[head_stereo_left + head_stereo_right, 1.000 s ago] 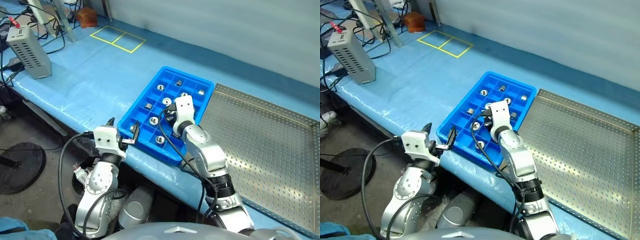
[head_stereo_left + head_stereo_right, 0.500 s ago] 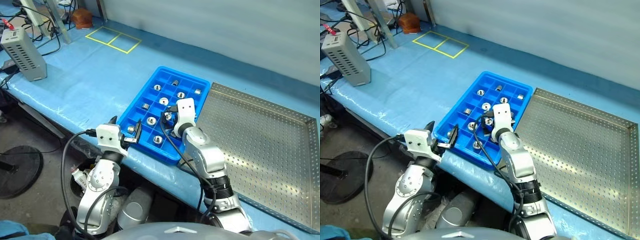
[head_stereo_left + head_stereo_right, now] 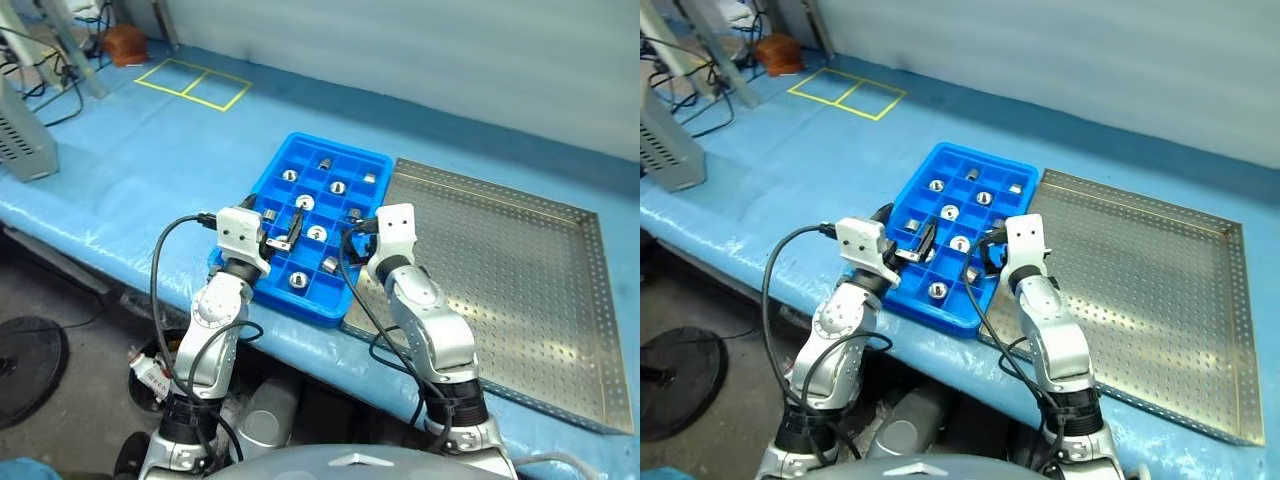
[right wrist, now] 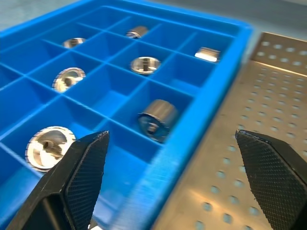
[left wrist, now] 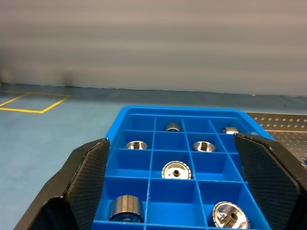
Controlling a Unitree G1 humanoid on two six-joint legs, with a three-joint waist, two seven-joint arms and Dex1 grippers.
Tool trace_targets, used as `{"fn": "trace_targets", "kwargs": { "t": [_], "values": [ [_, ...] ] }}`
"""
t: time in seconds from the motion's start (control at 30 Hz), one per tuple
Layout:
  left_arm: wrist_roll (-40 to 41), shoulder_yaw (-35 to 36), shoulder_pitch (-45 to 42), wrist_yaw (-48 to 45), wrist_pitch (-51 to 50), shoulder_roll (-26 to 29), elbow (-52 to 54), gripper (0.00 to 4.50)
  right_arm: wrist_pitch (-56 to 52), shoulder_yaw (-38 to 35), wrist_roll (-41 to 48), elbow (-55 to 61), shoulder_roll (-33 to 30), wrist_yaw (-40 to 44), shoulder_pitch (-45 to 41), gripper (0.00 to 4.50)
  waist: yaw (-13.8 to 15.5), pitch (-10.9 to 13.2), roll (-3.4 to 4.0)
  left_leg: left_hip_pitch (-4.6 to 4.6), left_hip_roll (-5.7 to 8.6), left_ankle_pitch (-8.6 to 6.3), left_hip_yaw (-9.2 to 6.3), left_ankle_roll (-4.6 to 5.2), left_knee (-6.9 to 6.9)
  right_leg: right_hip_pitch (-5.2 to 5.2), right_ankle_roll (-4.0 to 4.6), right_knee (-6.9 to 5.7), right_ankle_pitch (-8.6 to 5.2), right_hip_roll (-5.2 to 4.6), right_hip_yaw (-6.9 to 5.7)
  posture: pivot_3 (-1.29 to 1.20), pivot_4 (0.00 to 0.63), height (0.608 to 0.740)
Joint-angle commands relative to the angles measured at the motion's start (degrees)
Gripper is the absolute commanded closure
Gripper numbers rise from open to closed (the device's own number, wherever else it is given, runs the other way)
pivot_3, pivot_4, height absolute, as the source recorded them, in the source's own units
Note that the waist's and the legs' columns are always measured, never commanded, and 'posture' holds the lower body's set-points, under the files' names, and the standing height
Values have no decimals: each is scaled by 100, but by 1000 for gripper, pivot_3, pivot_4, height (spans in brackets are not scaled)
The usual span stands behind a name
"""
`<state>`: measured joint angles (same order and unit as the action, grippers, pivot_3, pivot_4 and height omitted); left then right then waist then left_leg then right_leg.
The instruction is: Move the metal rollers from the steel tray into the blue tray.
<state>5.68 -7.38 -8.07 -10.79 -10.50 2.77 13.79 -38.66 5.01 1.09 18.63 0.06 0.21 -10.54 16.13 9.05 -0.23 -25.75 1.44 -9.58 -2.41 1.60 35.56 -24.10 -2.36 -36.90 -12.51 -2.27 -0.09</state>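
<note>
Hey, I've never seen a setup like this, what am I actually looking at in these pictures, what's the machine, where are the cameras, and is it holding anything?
This is a two-armed humanoid robot at a blue-covered workbench. Two pictures come from cameras in its head, looking down over its arms. The other two come from cameras on its wrists, looking out between each tool's two black fingers.

On the bench lies a blue tray split into small square compartments, with shiny metal rollers sitting in several of them. Right beside it is a large perforated steel tray; no rollers show on the part in view.

The left tool hovers over the blue tray. The right tool sits at the edge where the two trays meet. Both are open and hold nothing.
</note>
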Motion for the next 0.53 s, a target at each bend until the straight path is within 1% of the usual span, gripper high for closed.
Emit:
{"fn": "trace_targets", "kwargs": {
  "t": [0.03, 0.13, 0.23, 0.4, 0.5, 0.53],
  "values": [
    [49, -43, -331, -133, 197, -79, -255, 0, 346, -193, 29, 548, -40, -24, 187, 38, -189, 0, 0, 5, -1, 0, -3, 1, 2, 8, 0, 2, 0, 2, -1, 163, 150, 740],
    [-155, -89, -585, -44, 386, -151, -713, 0, 828, -229, -158, 766, -75, -185, 532, 38, -483, 0, 0, 20, -1, 1, -10, 2, 3, 28, 0, 4, 0, 2, -1, 116, 150, 740],
    [-396, -115, -743, 202, 529, -246, -1139, 0, 1357, -312, -229, 908, 18, -377, 970, 38, -786, 0, 0, 26, 1, 3, -16, 6, 5, 35, 0, 4, 0, 0, 0, 90, 150, 740],
    [-312, -4, -907, 237, 111, -319, -1304, 0, 2084, -392, -273, 1102, 236, -609, 1648, 38, -1231, 0, 0, 31, 0, 5, -36, 8, 7, 39, 0, -2, 0, 0, 2, 46, 150, 740],
    [-265, 89, -926, 354, -343, -348, -1194, 0, 2313, -339, -746, 1164, 183, -903, 1936, 38, -1413, 0, 0, 41, -2, 6, -41, 8, 10, 47, 0, -9, 0, 0, 2, 40, 150, 740],
    [-249, 122, -907, 406, -459, -367, -1123, 0, 2358, -358, -829, 1198, 223, -1011, 2032, 38, -1413, 0, 0, 48, -2, 6, -40, 8, 11, 53, -1, -10, 0, 0, 3, 43, 150, 740]
  ]
}}
